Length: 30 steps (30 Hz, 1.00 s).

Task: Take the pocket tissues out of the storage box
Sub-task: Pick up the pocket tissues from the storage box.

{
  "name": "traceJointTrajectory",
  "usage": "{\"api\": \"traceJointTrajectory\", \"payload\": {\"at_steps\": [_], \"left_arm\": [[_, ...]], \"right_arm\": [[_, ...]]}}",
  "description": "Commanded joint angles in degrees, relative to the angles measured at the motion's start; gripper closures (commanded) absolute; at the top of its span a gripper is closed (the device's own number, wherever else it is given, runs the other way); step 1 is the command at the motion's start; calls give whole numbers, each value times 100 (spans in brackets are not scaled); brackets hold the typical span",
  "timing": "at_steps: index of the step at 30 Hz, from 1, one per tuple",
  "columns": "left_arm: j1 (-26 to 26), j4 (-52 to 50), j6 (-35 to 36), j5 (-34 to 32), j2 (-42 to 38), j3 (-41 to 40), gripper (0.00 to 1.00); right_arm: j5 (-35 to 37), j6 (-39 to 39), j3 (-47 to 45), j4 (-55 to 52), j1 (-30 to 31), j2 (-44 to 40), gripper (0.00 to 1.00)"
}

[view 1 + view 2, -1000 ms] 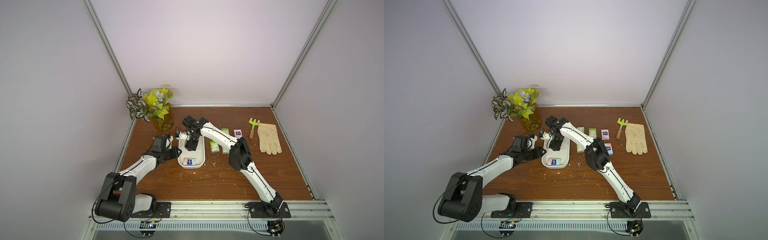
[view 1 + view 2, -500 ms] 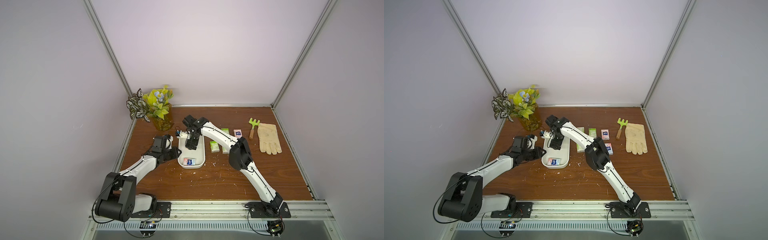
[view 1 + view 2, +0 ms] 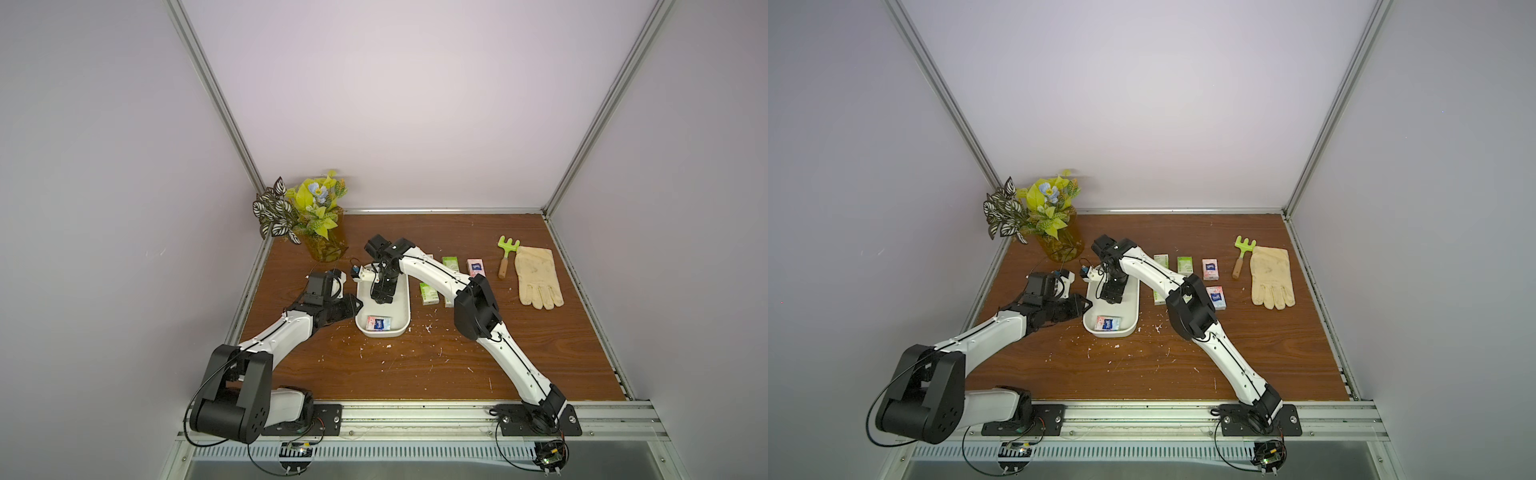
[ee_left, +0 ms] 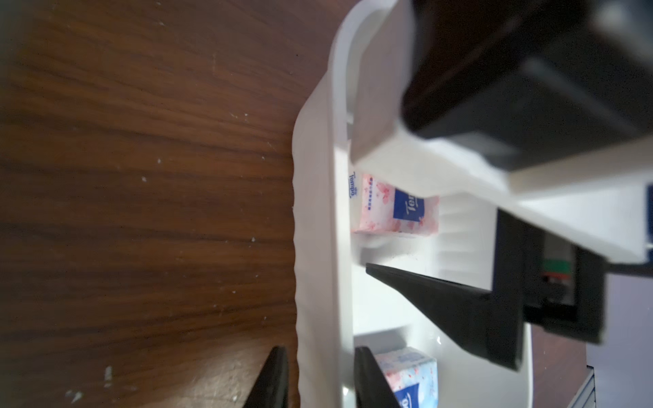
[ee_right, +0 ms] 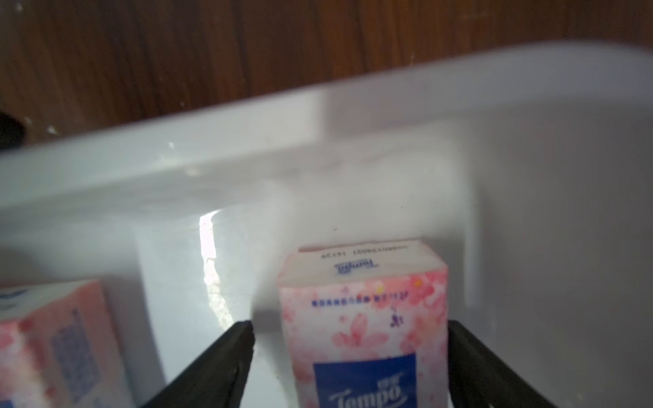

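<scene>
Far left of my table [image 3: 415, 365] stands an amber vase [image 3: 326, 249] of flowers; far right, a green rake [image 3: 506, 254] beside a glove [image 3: 538, 276].

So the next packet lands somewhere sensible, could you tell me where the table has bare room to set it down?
The widest bare patch is the table front, between the storage box and the near rail. A narrower strip runs behind the laid-out packets, along the back wall. Crowded: from the box across those packets to the rake and glove.

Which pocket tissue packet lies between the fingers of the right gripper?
The pink flowered packet with the dark blue label, inside the white plastic storage box; the right gripper straddles it, its neighbour lies inside too.
</scene>
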Motion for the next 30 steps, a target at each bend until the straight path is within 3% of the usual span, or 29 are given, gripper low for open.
{"api": "traceJointTrajectory", "payload": {"at_steps": [1, 12, 19, 26, 30], "left_arm": [[-57, -36, 60, -73, -32, -84, 72], [-57, -53, 64, -75, -49, -45, 73], [-57, -70, 54, -88, -80, -13, 72], [-57, -123, 92, -146, -328, 210, 50], [-57, -123, 110, -189, -636, 371, 27]], "right_arm": [[-212, -49, 34, -17, -21, -69, 15], [-235, 53, -81, 44, -22, -302, 37], [-205, 400, -218, 189, -22, -696, 45], [-141, 998, -295, 186, -37, -1309, 46], [-150, 1466, -333, 35, -39, -1692, 46]]}}
